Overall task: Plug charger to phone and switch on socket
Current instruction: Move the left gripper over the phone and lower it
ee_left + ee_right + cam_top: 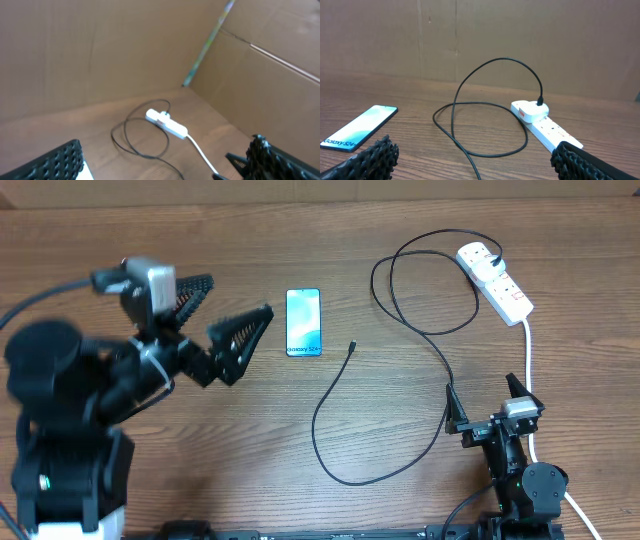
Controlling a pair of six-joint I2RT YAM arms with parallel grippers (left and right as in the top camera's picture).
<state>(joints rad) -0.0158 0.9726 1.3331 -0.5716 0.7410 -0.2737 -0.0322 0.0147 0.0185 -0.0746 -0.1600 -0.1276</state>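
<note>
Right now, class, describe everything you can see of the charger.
The charger is a thin black cable that looks matte and flexible. Its white plug sits in the end outlet of the white socket. From there it arches up, makes one loose loop on the table, then sweeps in a wide curve to its small connector tip. The tip lies free just right of the phone, not touching it.
</note>
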